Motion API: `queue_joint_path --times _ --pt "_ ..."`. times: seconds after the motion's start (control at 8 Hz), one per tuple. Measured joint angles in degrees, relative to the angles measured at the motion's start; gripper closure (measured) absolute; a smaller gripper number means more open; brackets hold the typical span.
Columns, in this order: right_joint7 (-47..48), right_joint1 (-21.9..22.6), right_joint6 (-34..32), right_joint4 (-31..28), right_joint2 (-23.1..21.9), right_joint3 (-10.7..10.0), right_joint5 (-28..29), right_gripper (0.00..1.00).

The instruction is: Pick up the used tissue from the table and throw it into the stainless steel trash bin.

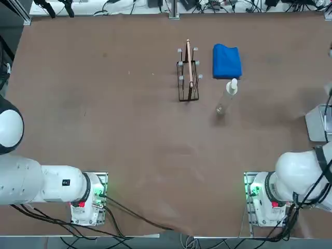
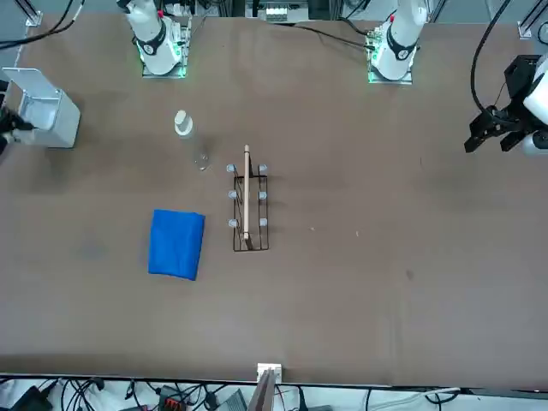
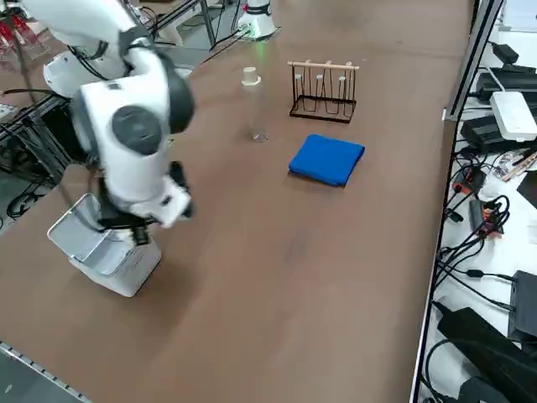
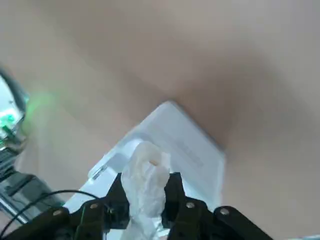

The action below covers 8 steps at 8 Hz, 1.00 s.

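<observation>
- The used tissue (image 4: 145, 187) is a crumpled white wad pinched between the two dark fingers (image 4: 187, 210) of the right gripper (image 4: 144, 207); it stands up between them and is off the counter.
- In the wrist view the tissue sits directly over the stainless steel trash bin (image 4: 172, 145), whose pale rectangular rim fills the space beyond the fingers.
- The bin (image 3: 105, 248) stands at the robot's right edge of the counter (image 3: 277, 243), near the right arm's base; it is a light grey box with its lid raised.
- The right gripper (image 3: 126, 231) hangs just above the bin's opening in the side view, under the arm's large white wrist joint. The fingers are closed on the tissue.
- In the top view only the bin's edge (image 1: 317, 123) shows at the right border.
- Elsewhere on the counter, well apart from the bin: a clear bottle (image 1: 226, 96) with a white cap, a folded blue cloth (image 1: 226, 61) just beyond it, and a black wire rack (image 1: 188, 75) beside the cloth.
</observation>
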Motion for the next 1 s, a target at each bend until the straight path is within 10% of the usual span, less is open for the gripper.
queue_joint_path --times 0.25,0.75,1.0 --pt "-3.72 -5.50 1.41 -3.97 -1.47 0.01 -0.05 0.67" --pt "-6.86 -7.60 5.67 -7.01 -1.45 0.66 -0.05 0.05" --pt "-7.35 -7.48 5.88 -5.70 -2.68 2.76 0.47 0.00"
